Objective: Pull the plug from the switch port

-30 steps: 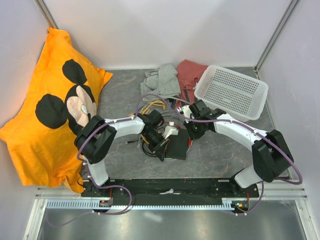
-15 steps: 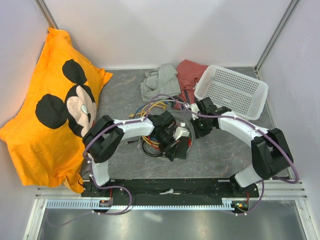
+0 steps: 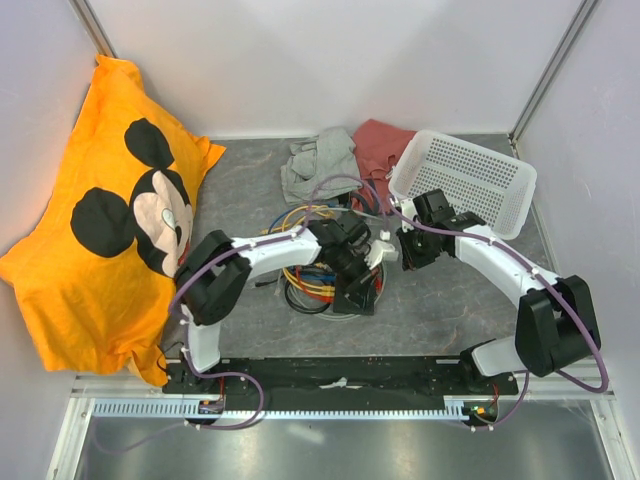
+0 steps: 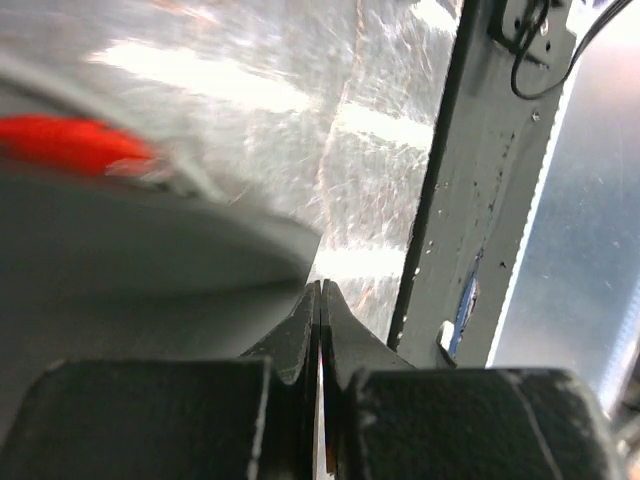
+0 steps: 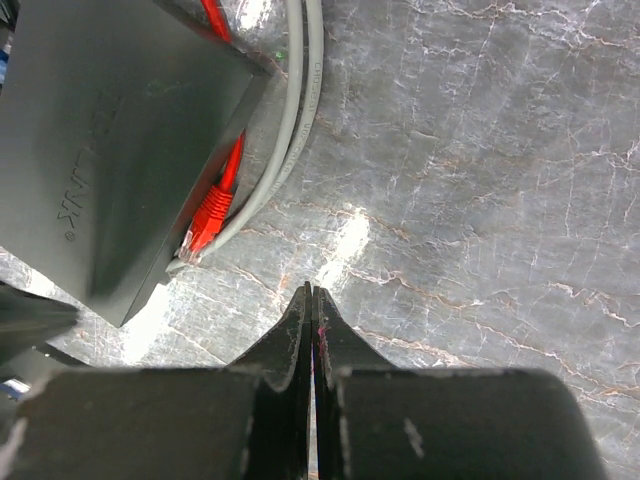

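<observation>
– Left of the black box [image 5: 110,150], on the desk [image 3: 450,300], what's biggest?
– An orange pillow [image 3: 100,230]. Beyond the box to the right sits a white basket [image 3: 465,180].
– And the tools?
– The left tool [image 4: 320,295] is at the box, the right tool [image 5: 312,297] just beside its edge. Both are clenched on nothing.
– The plug?
– A red plug [image 5: 203,228] lies against the box's edge beside a grey cable [image 5: 295,120]. I cannot tell whether it sits in the switch port, which is hidden in every view.
</observation>
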Tool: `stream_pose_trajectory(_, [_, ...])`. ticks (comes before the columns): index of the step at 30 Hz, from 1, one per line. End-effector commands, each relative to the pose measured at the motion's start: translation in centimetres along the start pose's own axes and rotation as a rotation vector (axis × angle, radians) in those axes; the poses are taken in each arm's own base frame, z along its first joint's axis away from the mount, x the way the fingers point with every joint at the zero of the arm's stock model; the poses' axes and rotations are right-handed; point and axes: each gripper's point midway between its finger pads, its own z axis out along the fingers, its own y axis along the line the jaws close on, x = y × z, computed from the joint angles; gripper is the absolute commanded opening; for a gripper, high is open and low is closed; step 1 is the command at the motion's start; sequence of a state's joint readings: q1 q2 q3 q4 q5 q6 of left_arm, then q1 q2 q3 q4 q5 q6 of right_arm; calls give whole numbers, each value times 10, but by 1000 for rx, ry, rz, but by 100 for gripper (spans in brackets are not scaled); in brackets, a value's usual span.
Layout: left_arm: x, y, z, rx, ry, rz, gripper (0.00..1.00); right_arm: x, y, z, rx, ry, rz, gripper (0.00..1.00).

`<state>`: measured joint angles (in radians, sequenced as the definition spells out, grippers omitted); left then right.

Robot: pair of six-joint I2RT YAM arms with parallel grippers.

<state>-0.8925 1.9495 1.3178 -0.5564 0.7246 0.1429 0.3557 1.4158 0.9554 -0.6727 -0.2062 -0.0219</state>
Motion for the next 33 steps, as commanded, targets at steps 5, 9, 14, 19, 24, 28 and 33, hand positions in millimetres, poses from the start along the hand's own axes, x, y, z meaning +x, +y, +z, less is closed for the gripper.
stream_pose_trajectory(5, [28,31,-65,-324,-83,-159,2,-11,0,-9,8,-57,0,0])
stream_pose_trajectory(9, [49,31,-57,-314,-31,-169,2,-15,-3,-11,18,-73,3,0])
stream_pose_trajectory(14, [68,35,-46,-310,45,-195,2,-11,-5,-11,23,-57,3,0])
stream_pose_trajectory(19, [67,44,-38,-340,47,-193,2,-9,-3,-9,11,-60,19,0])
stream_pose_trajectory(24, [35,35,-19,-259,20,-117,2,-4,-3,-6,8,-52,25,0])
stream_pose_trajectory(28, [3,18,-9,-142,-11,20,2,-2,-4,-5,11,-42,18,0])
stream_pose_trajectory(33, [-21,4,-18,-48,-8,75,2,-1,-3,-3,-5,-33,15,0])
